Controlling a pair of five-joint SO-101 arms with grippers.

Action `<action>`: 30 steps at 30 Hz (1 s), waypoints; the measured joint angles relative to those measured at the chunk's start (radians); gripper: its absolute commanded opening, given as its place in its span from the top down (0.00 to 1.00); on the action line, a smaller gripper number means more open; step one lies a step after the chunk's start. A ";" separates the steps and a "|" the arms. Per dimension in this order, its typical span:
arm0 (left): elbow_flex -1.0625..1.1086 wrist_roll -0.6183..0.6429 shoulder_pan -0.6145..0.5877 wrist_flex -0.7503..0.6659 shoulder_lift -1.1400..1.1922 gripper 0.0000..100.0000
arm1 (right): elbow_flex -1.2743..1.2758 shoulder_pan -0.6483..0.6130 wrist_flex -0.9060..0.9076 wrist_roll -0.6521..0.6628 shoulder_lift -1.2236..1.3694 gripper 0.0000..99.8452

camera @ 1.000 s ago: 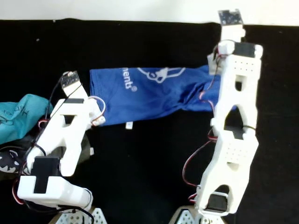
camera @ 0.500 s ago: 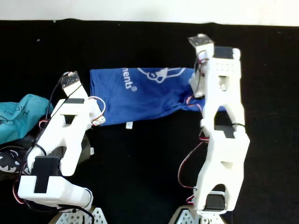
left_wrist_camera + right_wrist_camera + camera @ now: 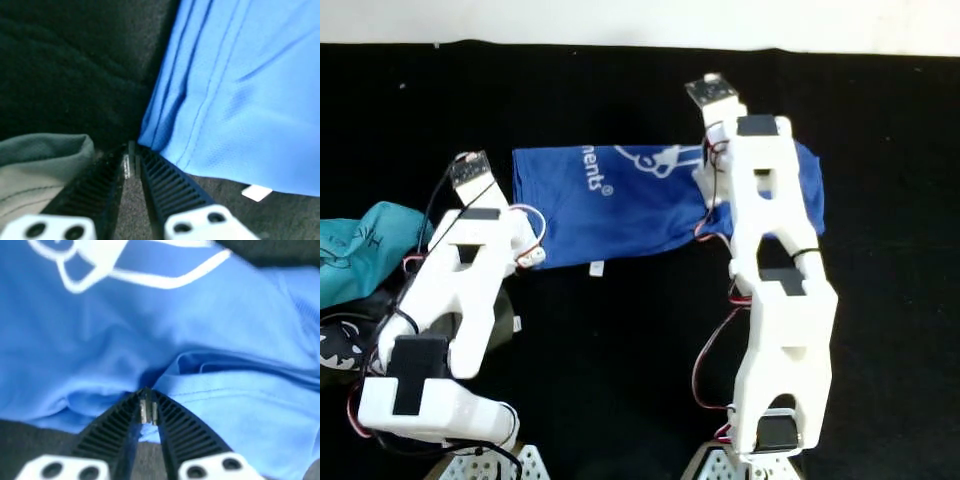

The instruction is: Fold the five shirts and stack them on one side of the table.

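A blue shirt [image 3: 620, 200] with white print lies spread across the black table [image 3: 620, 380]. My left arm [image 3: 470, 270] stands at the shirt's near left corner. My left gripper [image 3: 132, 156] is shut and empty beside that corner of the blue shirt [image 3: 240, 100]. My right arm [image 3: 765, 200] reaches over the shirt's right part. My right gripper [image 3: 146, 407] is shut on a bunched fold of the blue shirt [image 3: 150, 330], just below the white print. Blue fabric shows to the right of that arm, and the arm hides the pinched fold in the high view.
A teal shirt [image 3: 360, 250] lies bunched at the table's left edge, with a black and white garment [image 3: 335, 345] nearer the front. Grey-green cloth [image 3: 40, 165] sits beside my left gripper. A white tag [image 3: 596, 268] sticks out at the shirt's near hem.
My right arm has swung left across the table and come down to pinch the blue shirt's right part. The left arm has kept still.
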 measured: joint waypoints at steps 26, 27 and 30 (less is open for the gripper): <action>-0.825 -0.002 -0.051 0.379 0.588 0.81 | 0.494 0.123 0.373 0.031 -1.140 0.99; -0.847 -0.003 -0.051 0.396 0.605 0.82 | 0.540 0.124 0.373 0.044 -1.181 0.99; -0.908 -0.003 -0.051 0.439 0.646 0.87 | 0.660 0.126 0.373 0.058 -1.261 0.99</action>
